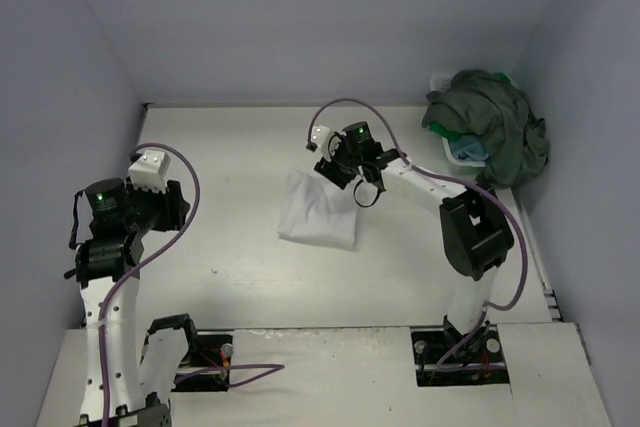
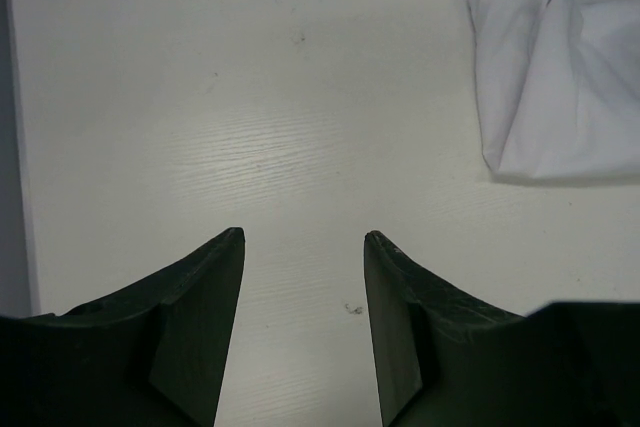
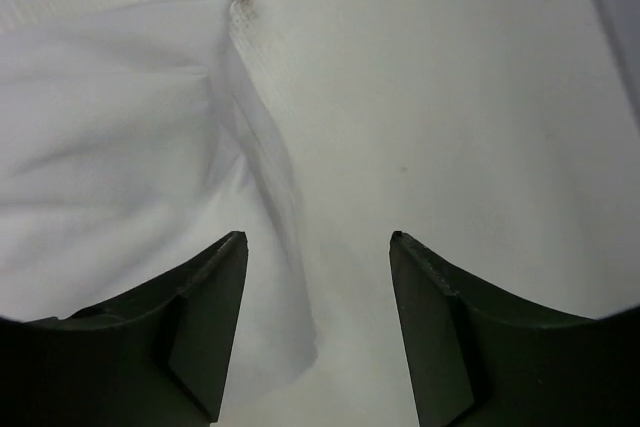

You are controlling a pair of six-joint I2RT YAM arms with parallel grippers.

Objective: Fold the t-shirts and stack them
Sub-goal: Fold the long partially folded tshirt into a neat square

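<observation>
Top external view is showing you the white shirt lying folded near the middle of the table, with the heap of other shirts draped over the basket in the far right corner, well apart from it.

Your right gripper is hovering just over the white shirt's far right corner. Its jaws are standing spread with nothing between them, and one finger is sitting directly above the cloth's edge. That is where you are running the biggest risk: the edge there is standing up in a loose ridge rather than lying flat. If you pull away low or sideways, that finger is likely to catch the ridge and drag the fold open. Lifting straight up first is looking like the safer way out.

Your left gripper is also spread and carrying nothing. It is waiting over bare table off to the left, so it is not steadying the shirt if the cloth slides.

The heap is looking tangled. If you are reaching for one shirt next, you are risking pulling a second one along, or tipping the basket. A shirt laid on the uneven white one may also be sitting crooked.
</observation>
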